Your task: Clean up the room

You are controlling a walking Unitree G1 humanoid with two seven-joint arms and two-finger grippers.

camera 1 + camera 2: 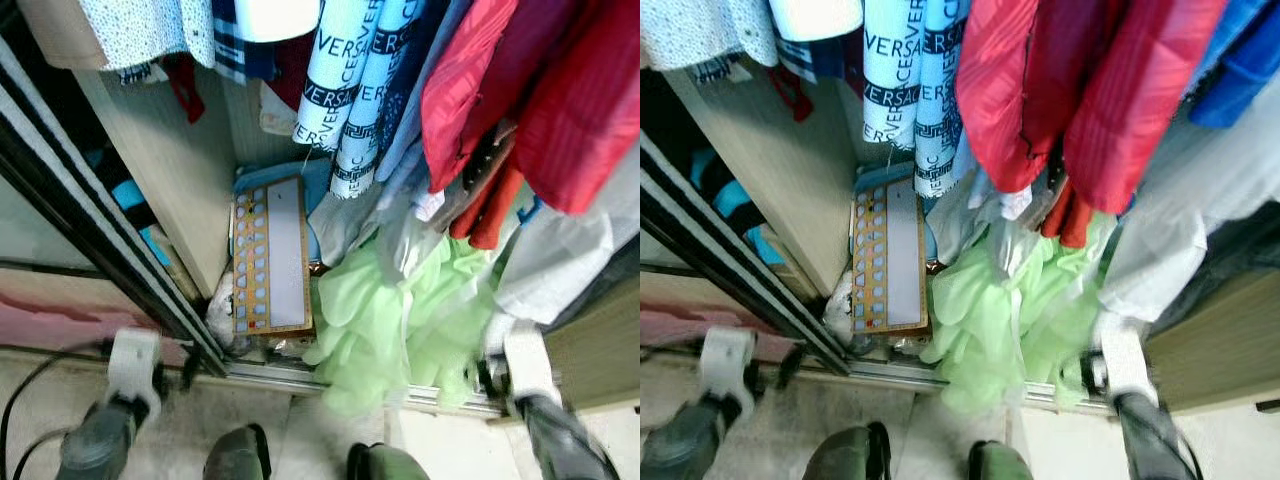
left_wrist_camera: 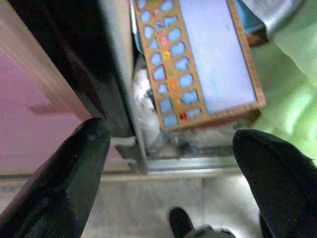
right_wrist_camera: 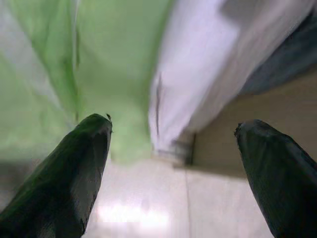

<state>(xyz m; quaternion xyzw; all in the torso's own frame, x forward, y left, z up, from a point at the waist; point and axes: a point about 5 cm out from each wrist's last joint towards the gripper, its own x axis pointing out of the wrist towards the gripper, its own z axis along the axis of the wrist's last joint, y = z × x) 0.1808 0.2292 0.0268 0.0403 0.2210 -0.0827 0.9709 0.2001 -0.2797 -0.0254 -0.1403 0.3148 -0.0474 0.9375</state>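
A pale green garment (image 1: 395, 320) hangs down and spills over the wardrobe's floor track (image 1: 280, 375). Left of it a wooden puzzle board (image 1: 268, 255) with blue pieces leans on the wardrobe floor. My left gripper (image 2: 168, 134) is open and empty, held low in front of the track, looking at the board (image 2: 198, 64). My right gripper (image 3: 173, 124) is open and empty too, just before the green garment's hem (image 3: 114, 59) and a white garment (image 3: 213, 64). Both arms (image 1: 132, 372) (image 1: 525, 365) reach up from the bottom corners.
Red jackets (image 1: 500, 90), a white and black patterned cloth (image 1: 350, 80) and other clothes hang overhead. A wooden partition (image 1: 165, 170) and a dark sliding door frame (image 1: 90, 235) close off the left. Crumpled plastic (image 1: 222, 315) lies beside the board. My feet (image 1: 240, 455) stand on pale floor.
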